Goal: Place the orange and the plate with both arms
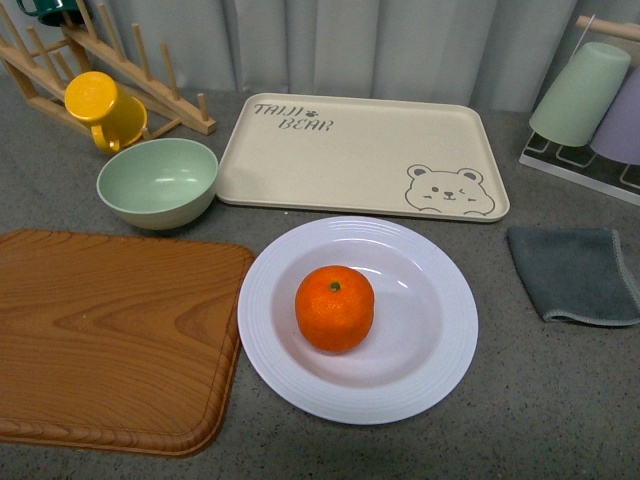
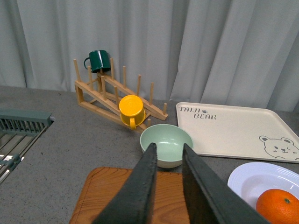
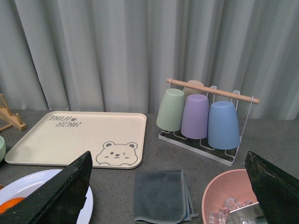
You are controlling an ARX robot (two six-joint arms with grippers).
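The orange (image 1: 334,308) rests in the well of the plate (image 1: 258,310), slightly left of centre. The plate stands on the grey table between the wooden board (image 1: 110,330) and the grey cloth (image 1: 570,275), just in front of the bear tray (image 1: 350,150). Neither arm appears in the front view. The left gripper (image 2: 169,148) hangs above the board with fingers at a narrow gap, gripping nothing. The right gripper (image 3: 168,158) hangs with fingers spread wide, also empty. Judgement: the fruit is seated and both arms are clear, so placing appears complete or nearly so. Any further move requires a level two-sided rim grip, since the orange could roll.
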